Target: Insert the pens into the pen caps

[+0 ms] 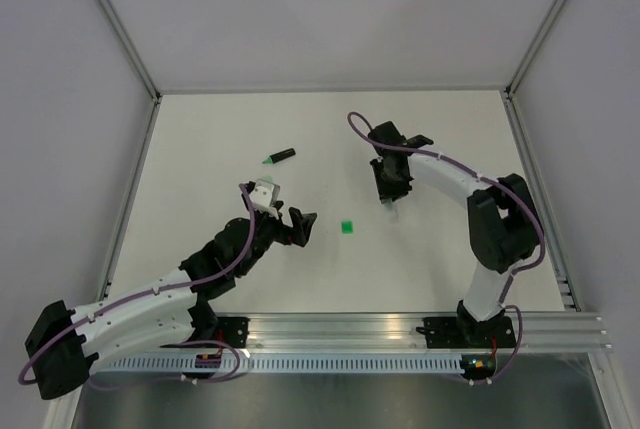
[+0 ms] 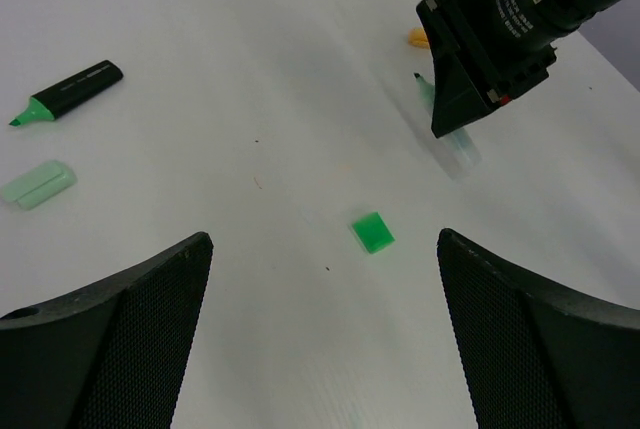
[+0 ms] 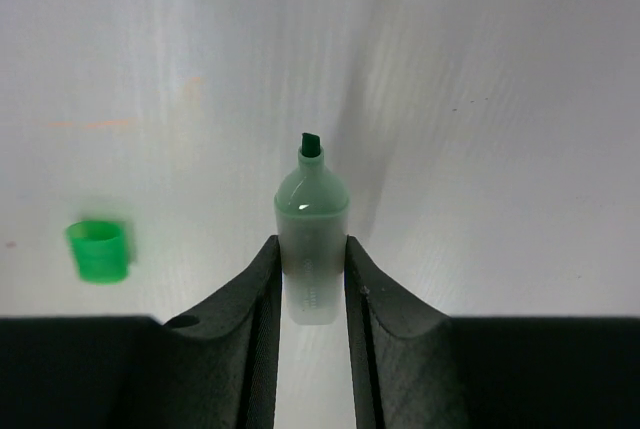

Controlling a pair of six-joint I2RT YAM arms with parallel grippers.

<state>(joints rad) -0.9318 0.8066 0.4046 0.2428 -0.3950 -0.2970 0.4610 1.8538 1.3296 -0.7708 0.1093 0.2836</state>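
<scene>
Pale pen (image 3: 312,234) between fingers (image 3: 255,299) of right tool (image 3: 312,249), green cap (image 3: 98,249) nearby.

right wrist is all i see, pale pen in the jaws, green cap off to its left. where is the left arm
Observer: The left gripper is open and faces the green cap from the side away from your pale pen.
Operator: any other pens out there
Observer: One black pen, its green tip bare, lies beyond the left gripper, toward the far edge.
Operator: any more caps
Observer: What looks like a pale green cap lies beside the black pen, not touching it.
</scene>
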